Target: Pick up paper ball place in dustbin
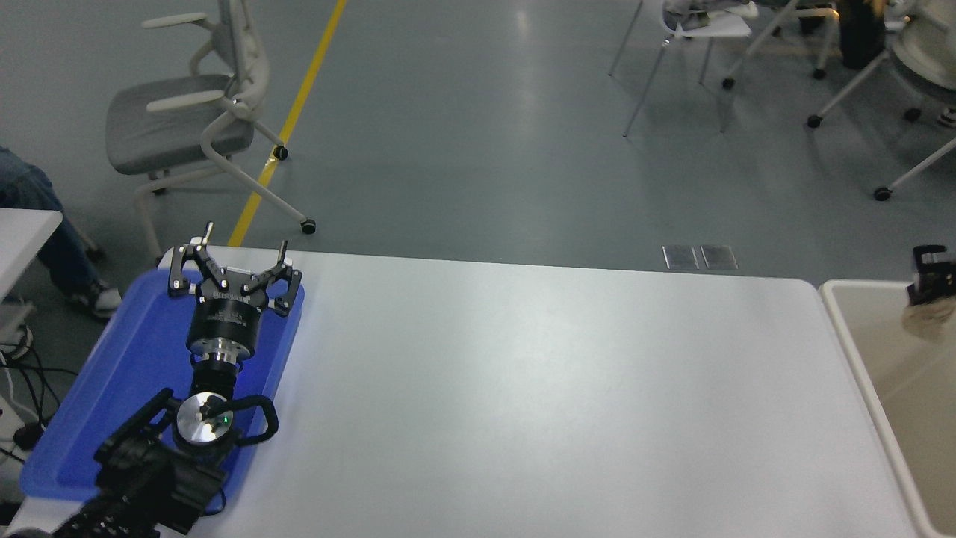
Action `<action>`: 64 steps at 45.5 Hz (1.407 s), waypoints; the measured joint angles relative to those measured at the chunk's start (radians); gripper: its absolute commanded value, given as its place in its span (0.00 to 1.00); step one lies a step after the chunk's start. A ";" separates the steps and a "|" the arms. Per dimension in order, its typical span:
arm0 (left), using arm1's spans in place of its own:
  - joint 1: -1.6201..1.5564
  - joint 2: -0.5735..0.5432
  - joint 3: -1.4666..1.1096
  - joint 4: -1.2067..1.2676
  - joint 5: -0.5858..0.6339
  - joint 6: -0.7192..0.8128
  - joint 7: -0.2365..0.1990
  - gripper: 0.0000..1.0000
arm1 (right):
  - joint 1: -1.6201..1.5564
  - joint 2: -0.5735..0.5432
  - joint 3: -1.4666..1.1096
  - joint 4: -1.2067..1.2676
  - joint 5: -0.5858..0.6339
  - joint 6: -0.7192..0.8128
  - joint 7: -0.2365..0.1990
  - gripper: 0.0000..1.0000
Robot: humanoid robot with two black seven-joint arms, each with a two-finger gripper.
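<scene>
The paper ball point(928, 321) is held pinched in the right claw point(930, 288) over the dustbin point(840, 314), so release drops it inside; the left claw point(233, 263) is parked, splayed open and empty, over the blue tray point(112, 388).

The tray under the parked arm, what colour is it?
The tray is bright blue, seen best in the head view, the only one.

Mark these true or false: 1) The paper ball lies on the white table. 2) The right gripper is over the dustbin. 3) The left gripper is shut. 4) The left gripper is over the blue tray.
1) False: the paper ball hangs at the right gripper, above the dustbin, not on the white table.
2) True.
3) False: the left gripper has its fingers spread open.
4) True: it sits over the blue tray.
</scene>
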 measured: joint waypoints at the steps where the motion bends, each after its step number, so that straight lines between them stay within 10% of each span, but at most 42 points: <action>1: 0.000 0.000 0.000 0.000 0.000 0.000 0.000 1.00 | -0.021 -0.012 0.015 -0.019 -0.007 -0.001 0.000 0.00; 32: 0.000 0.000 0.000 0.000 0.000 0.000 0.000 1.00 | -0.729 -0.064 0.360 -0.542 -0.045 -0.243 -0.005 0.00; 64: 0.000 0.000 0.000 0.000 0.000 0.000 0.000 1.00 | -1.263 0.211 0.471 -1.018 0.467 -0.369 -0.013 0.00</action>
